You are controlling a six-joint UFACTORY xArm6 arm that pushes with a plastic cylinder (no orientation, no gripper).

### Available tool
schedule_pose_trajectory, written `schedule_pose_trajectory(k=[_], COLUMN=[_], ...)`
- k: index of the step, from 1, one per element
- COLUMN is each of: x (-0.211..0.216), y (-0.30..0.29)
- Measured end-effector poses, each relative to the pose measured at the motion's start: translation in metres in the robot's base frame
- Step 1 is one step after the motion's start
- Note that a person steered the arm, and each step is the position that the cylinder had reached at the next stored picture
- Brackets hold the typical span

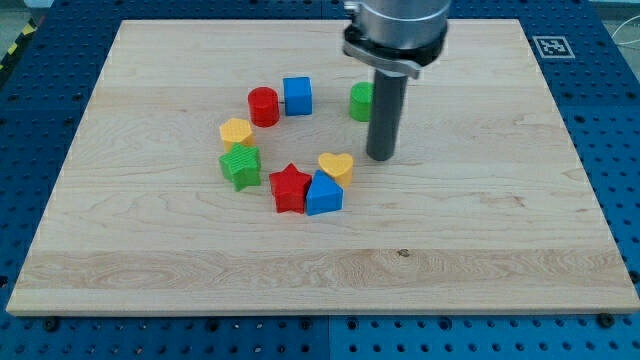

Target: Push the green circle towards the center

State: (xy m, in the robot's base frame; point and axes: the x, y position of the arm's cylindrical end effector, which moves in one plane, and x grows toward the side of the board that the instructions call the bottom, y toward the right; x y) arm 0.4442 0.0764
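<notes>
The green circle stands at the upper right of the ring of blocks, partly hidden behind my rod. My tip rests on the board just below and slightly right of the green circle, and right of the yellow heart. The ring's other blocks are a blue cube, a red cylinder, a yellow block, a green star, a red star and a blue block.
The wooden board lies on a blue perforated table. A black-and-white marker sits at the board's upper right corner.
</notes>
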Motion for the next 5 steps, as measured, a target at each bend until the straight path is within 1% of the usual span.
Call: schedule_pose_trajectory(k=[1,2,3,5], x=[-0.009,-0.032,-0.055,-0.083], y=[0.022,0.027,0.025,0.017])
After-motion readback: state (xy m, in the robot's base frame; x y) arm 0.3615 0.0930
